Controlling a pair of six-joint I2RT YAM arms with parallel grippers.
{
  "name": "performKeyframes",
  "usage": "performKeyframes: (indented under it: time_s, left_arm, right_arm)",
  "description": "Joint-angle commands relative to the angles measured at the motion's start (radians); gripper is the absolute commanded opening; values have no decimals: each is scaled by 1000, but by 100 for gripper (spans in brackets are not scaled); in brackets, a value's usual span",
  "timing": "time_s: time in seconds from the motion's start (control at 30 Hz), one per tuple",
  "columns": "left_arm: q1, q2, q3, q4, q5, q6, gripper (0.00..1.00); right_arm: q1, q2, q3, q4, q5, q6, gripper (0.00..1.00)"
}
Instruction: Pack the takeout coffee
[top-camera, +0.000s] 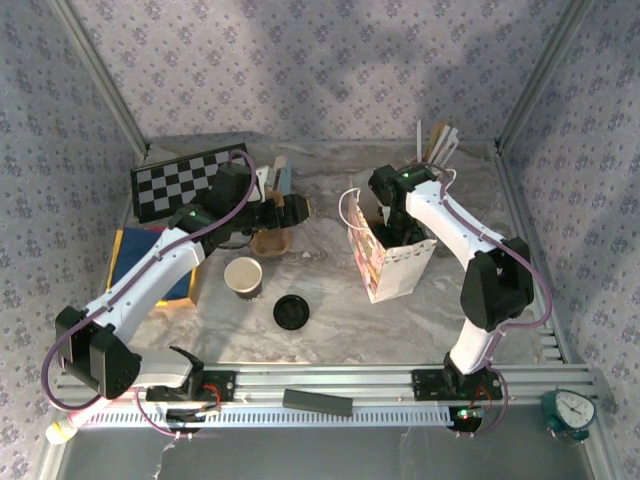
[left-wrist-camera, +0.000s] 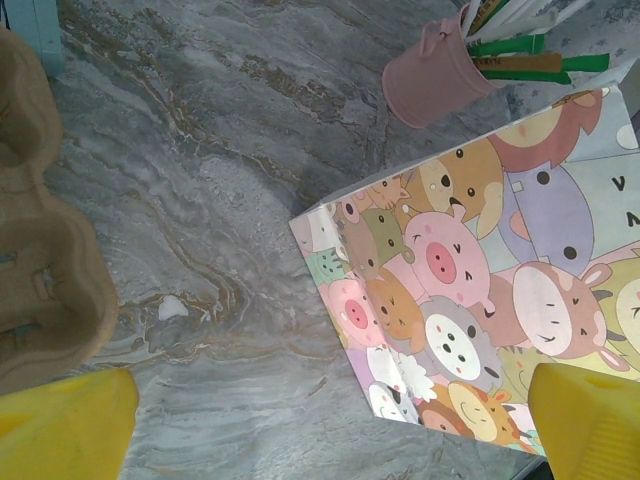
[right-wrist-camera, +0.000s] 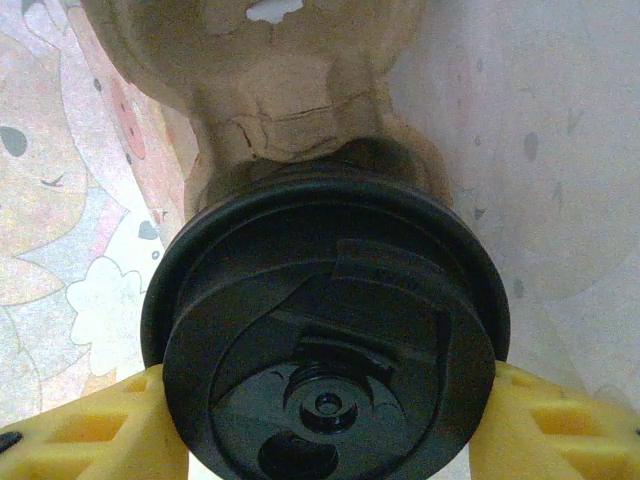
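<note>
Drop-in step imo: right jaws clamped round the takeout coffee (right-wrist-camera: 325, 340) down in the cartoon bag (top-camera: 395, 265), left jaws wide apart nearby, so next needs 1 slow straight lower, then release w/o tipping.

The takeout coffee (right-wrist-camera: 325, 340) has a black lid, and the bag (left-wrist-camera: 470, 290) carries pastel cartoon animals. The bench (left-wrist-camera: 220, 180) is grey marble, the small bucket (left-wrist-camera: 432, 78) pink, the board (top-camera: 185, 182) black-and-white checkered.
</note>
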Motion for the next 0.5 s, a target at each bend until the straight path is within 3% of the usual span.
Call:
performKeyframes:
  time_s: [0.0,0.47]
  left_arm:
    - [-5,2,40,9,10,1,100]
    - [-4,2,38,4,10,2,100]
  right_arm:
    - [-9,50,-17,-22,8,3,61]
    - [-10,64,-47,4,3,3,61]
